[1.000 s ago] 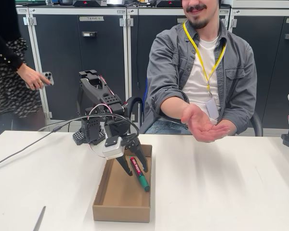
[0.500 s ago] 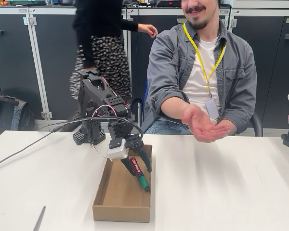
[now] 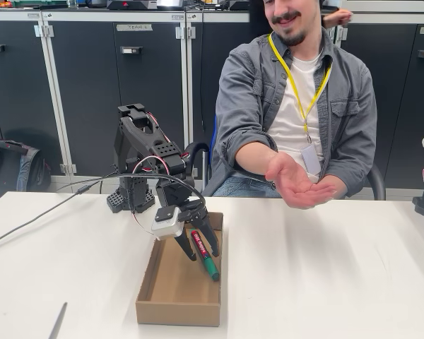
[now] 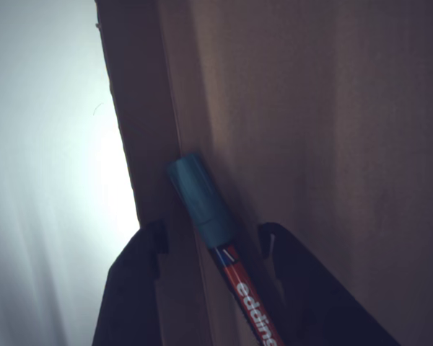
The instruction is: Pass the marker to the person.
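The black two-finger gripper (image 3: 196, 248) reaches down into the open brown cardboard box (image 3: 178, 311), jaws spread around the red-labelled, green-capped marker (image 3: 204, 255), which leans against the box's right wall. Right of and above the gripper, the seated person's upturned open hand (image 3: 295, 181) is extended.

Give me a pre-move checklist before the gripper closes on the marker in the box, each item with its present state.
1. Marker lies between the two fingers of the gripper: ok, the wrist view shows one finger on each side of it.
2. Jaws wide enough to clear the marker: ok, a gap shows on both sides.
3. Fingers clear of the cardboard box wall: ok, the marker leans against the wall but both fingertips are inside the box.
4. Grasp on the labelled body, not the green cap: ok.
5. Person's hand open, palm up, waiting: ok.
6. Firm grip already made: cannot tell.
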You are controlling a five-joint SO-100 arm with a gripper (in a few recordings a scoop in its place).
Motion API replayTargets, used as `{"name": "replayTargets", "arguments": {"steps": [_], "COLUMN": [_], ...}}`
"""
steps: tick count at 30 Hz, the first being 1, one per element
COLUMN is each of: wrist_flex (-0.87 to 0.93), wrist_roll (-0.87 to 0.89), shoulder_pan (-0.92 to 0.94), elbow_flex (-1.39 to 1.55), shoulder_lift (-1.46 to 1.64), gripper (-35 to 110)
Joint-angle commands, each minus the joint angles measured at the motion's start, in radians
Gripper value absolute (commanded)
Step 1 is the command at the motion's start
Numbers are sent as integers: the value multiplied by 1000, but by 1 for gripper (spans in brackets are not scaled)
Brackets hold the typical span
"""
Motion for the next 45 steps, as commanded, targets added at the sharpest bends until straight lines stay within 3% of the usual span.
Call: {"name": "replayTargets", "arguments": {"steps": [1,16,37,45], "wrist_flex": [20,-25,-118,-66], "wrist_roll": [15,28,-43,-14], "shoulder_pan": [12,77,2,-8], "elbow_flex": [-60,-86,6,-29], "shoulder_lift": [-9,-75,18,3], "gripper": [29,29,30,24]}}
